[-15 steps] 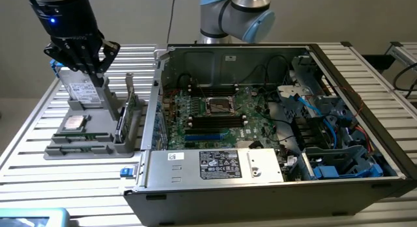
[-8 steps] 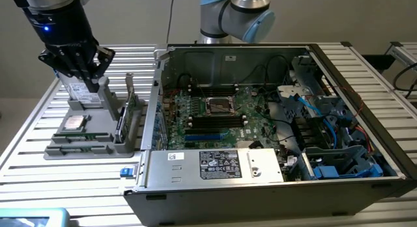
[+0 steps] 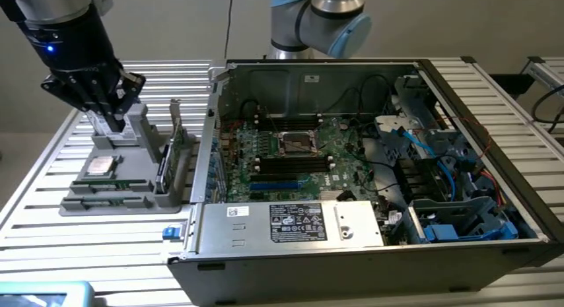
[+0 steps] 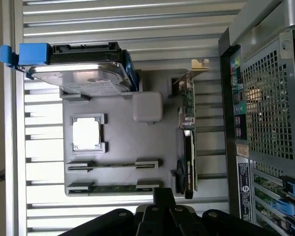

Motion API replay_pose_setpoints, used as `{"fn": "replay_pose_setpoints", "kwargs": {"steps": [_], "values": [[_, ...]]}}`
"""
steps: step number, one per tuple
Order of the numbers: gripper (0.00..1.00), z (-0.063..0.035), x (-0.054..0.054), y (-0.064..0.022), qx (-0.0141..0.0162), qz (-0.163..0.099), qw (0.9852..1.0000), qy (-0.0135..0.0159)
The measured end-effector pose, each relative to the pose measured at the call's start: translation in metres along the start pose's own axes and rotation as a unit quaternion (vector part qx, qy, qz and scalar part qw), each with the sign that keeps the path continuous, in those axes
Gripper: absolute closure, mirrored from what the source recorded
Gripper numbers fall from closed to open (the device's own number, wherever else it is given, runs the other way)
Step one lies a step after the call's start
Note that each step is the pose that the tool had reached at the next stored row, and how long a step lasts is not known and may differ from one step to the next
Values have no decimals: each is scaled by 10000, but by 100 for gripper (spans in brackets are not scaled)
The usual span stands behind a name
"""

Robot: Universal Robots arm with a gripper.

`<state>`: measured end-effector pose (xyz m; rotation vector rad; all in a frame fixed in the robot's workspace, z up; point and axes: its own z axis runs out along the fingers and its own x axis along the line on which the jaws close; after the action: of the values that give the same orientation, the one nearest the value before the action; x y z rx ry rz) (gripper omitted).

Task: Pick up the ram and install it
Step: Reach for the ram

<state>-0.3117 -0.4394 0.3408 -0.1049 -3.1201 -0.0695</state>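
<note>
Closest to the wrist camera are the black fingers [image 4: 152, 216] of the gripper [image 3: 104, 122], which are pressed together. In the exterior view the gripper hangs over the end of the gray holder [image 4: 118, 142] where the hard drive [image 4: 81, 73] sits. The ram [image 4: 113, 187] stands on its long edge in a narrow slot of this holder, apart from the gripper and near the processor [image 4: 86, 133]. The green expansion card [image 4: 188, 123] stands on its edge at the holder's side toward the open computer case [image 3: 370, 76], and all of this rests on the slatted metal table [image 3: 53, 241].
</note>
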Motion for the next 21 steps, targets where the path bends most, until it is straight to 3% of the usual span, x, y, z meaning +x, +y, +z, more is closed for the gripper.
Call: {"fn": "replay_pose_setpoints", "kwargs": {"steps": [10, 21], "values": [[89, 74, 267, -57, 3, -31, 10000, 30], [89, 94, 584, -82, 4, -99, 9999, 34]]}}
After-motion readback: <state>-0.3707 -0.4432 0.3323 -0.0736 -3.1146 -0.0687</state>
